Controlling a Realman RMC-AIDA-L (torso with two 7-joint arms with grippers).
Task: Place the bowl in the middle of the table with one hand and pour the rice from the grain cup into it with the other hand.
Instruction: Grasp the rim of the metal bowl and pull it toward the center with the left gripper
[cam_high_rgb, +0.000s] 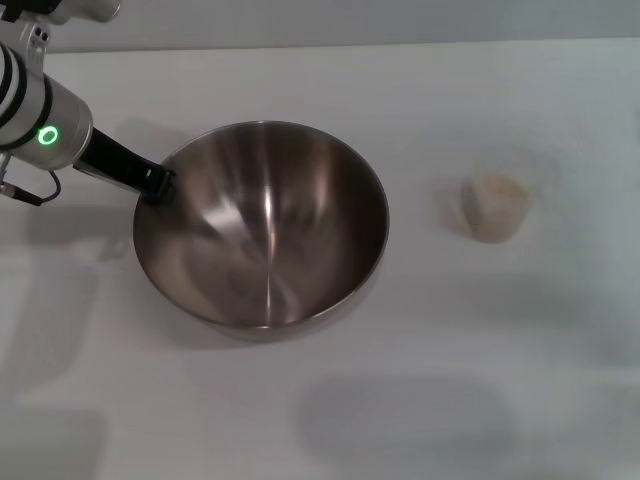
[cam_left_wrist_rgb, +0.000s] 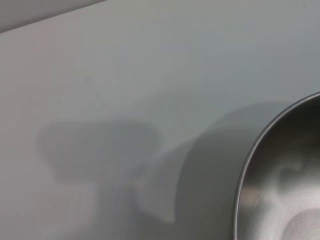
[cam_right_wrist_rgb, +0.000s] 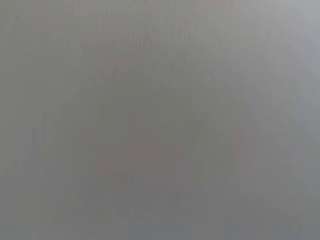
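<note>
The left gripper (cam_high_rgb: 160, 186) sat at the left rim of the stainless-steel bowl (cam_high_rgb: 262, 225), but I could not tell whether its jaws were pinching the rim or had let go. The bowl rested roughly mid-table (cam_high_rgb: 320, 420) and was empty, so the placing looked all but done. The pouring remained: the grain cup (cam_high_rgb: 495, 207) stood upright well to its right, rice (cam_high_rgb: 499, 185) inside, the right gripper nowhere in sight.

The left gripper (cam_high_rgb: 160, 185) reaches in from the far left, angled downward.
</note>
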